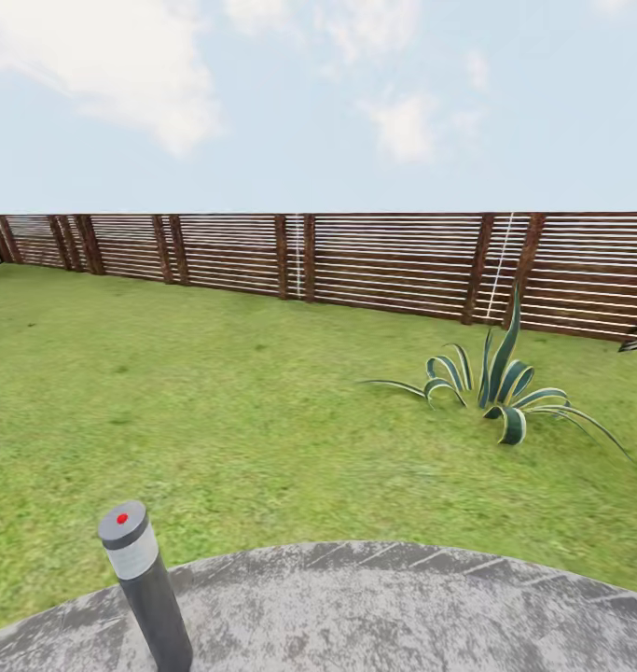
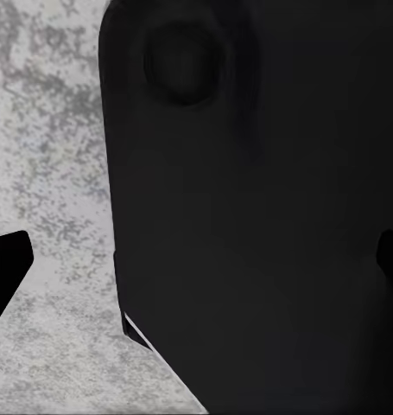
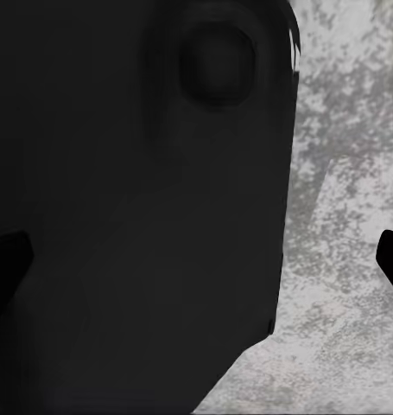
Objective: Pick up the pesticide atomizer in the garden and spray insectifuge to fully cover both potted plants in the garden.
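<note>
Nearest, the round grey stone patio [image 1: 374, 607] curves across the foot of the head view, its mottled surface meeting the lawn [image 1: 215, 392] along a clean arc. On the patio's left side stands a grey bollard lamp [image 1: 145, 588], tilted in the picture, with a pale band under its cap and a red dot on top.

Both wrist views look down on the same mottled stone. In the left wrist view a large dark body of the robot [image 2: 256, 216] covers most of the picture, and the left end effector [image 2: 196, 268] shows just two black fingertips at opposite edges, set wide apart with nothing between them. The right wrist view matches: the right end effector [image 3: 196, 259] has its tips equally spread, holding nothing.

Farther out on the grass, to the right, a striped long-leaved agave [image 1: 500, 392] spreads its blades. Beyond it the brown slatted wooden fence [image 1: 355, 266] closes the garden, under a pale blue sky with thin clouds. Atomizer and potted plants cannot be placed from these views.
</note>
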Tool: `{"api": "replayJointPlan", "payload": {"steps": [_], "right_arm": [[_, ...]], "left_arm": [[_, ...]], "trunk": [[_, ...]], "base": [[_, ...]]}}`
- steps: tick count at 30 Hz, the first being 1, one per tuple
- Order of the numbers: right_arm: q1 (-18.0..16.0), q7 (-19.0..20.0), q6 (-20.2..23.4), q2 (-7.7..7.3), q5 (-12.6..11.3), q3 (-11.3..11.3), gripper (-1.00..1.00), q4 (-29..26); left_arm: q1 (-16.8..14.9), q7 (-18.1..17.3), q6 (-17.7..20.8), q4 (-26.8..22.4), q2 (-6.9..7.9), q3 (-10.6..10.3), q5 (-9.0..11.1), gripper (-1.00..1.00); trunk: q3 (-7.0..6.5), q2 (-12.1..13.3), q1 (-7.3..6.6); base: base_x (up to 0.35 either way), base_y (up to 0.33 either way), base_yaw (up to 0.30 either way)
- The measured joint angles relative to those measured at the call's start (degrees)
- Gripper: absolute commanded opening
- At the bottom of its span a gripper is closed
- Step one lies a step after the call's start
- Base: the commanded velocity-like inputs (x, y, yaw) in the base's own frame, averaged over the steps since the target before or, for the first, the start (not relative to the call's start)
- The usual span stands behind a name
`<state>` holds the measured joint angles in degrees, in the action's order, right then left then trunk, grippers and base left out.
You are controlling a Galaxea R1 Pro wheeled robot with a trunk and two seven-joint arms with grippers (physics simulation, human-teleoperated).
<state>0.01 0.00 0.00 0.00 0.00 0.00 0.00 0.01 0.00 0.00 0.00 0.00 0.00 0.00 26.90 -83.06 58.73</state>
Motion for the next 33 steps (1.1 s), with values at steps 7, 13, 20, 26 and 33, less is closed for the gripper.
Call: {"api": "replayJointPlan", "payload": {"steps": [7,13,20,26,33], "right_arm": [[-0.3,0.3,0.1,1.72,0.2,0.1,1.0,-1.2],[-0.5,0.3,-0.1,3.59,0.1,0.0,1.0,-2.8],[-0.5,0.3,-0.1,3.61,0.0,-0.2,1.0,-3.4],[-0.5,0.2,-0.9,3.52,0.2,-0.1,1.0,-3.6],[-0.5,0.2,-6.6,2.75,0.2,0.1,1.0,-4.5]], "left_arm": [[0.0,-0.4,0.0,0.9,-0.51,0.1,0.1,1.0],[0.0,-0.4,0.1,0.9,-0.48,0.3,0.2,1.0],[0.0,-0.4,-0.1,0.7,-0.42,0.0,0.1,1.0],[0.0,-0.4,-0.2,-0.7,-0.16,-0.1,0.1,1.0],[-0.2,-0.4,-0.2,-1.5,0.34,-0.1,-0.1,1.0]], "trunk": [[-0.02,0.0,0.0],[-0.02,0.0,0.0],[0.01,0.0,0.0],[0.27,0.0,0.01],[0.44,0.0,0.01]], "base": [[0.0,0.0,0.0],[0.0,0.0,0.0],[0.0,0.0,0.022],[0.0,0.0,0.211],[0.0,0.0,0.269]]}}
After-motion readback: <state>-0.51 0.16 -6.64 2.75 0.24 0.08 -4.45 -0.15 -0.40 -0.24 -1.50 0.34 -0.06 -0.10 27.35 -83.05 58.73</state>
